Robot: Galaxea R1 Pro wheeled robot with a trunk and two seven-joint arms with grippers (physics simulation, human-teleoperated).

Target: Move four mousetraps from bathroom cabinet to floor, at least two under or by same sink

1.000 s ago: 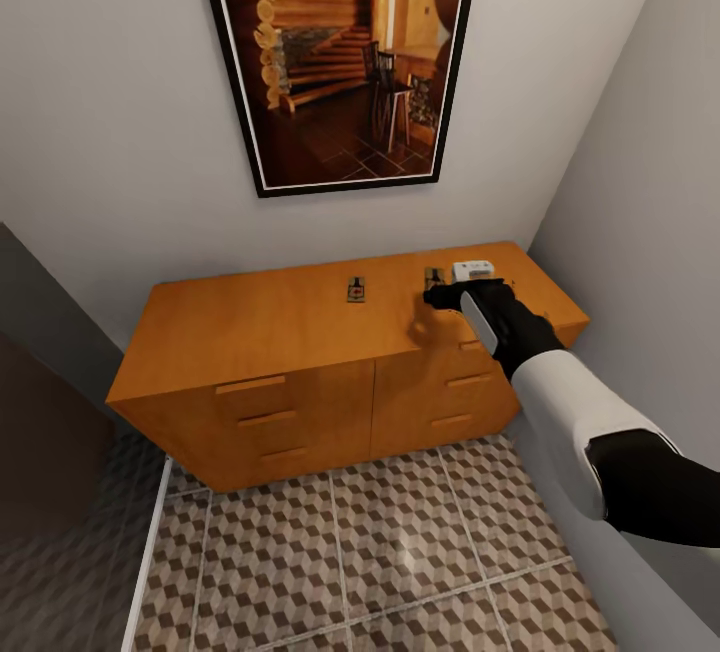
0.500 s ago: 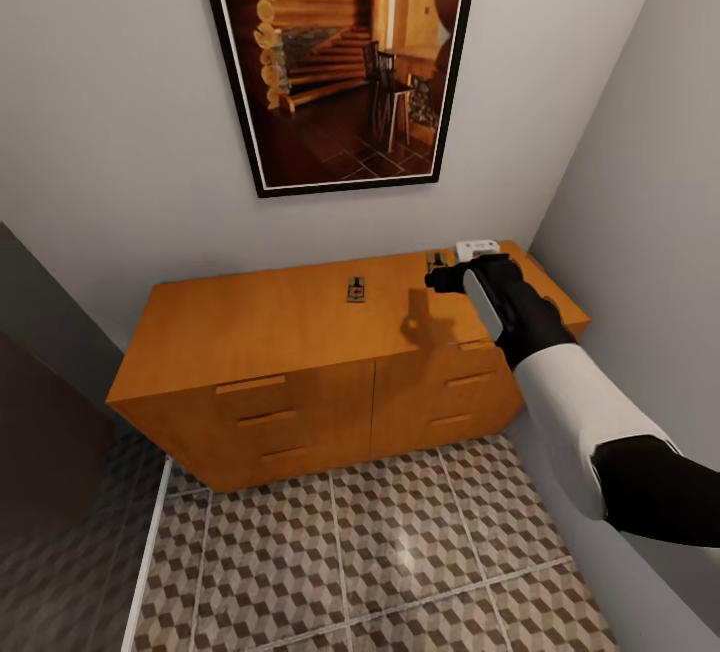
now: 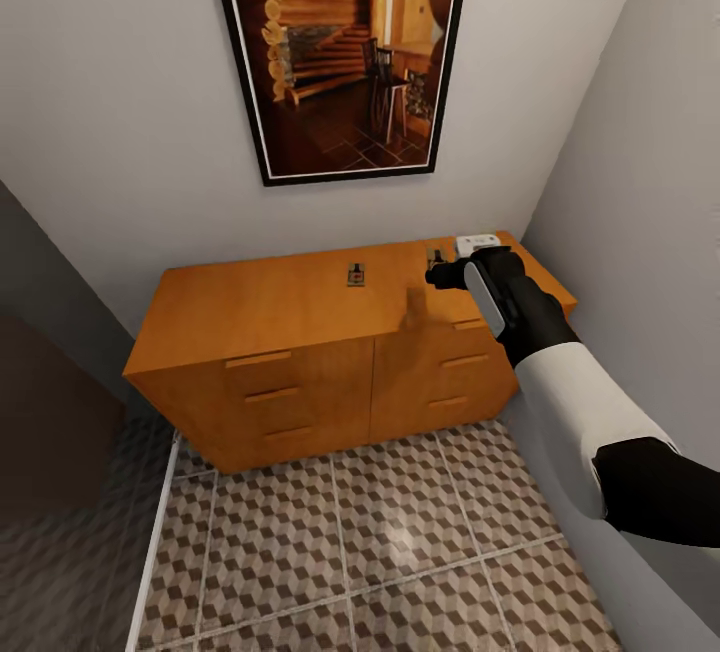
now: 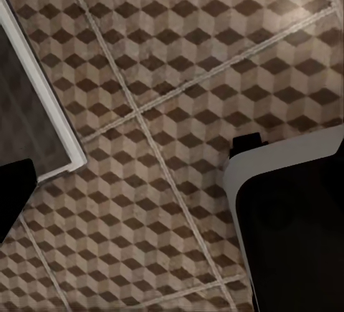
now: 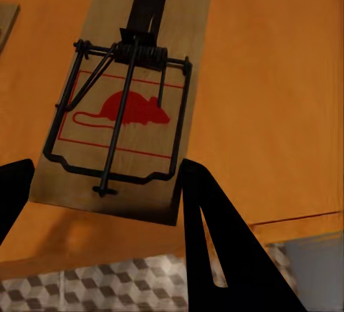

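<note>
On the cabinet [image 3: 300,307]: one free mousetrap [image 3: 355,274]; right gripper [image 3: 437,275] pinches a second mousetrap [image 5: 122,104].

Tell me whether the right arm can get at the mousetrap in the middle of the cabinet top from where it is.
Probably yes: the mousetrap lies in the open on the cabinet top, nothing between, but the right tool seems occupied with another trap.

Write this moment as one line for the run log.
right hand: holds mousetrap above cabinet | second mousetrap: on cabinet top
</note>
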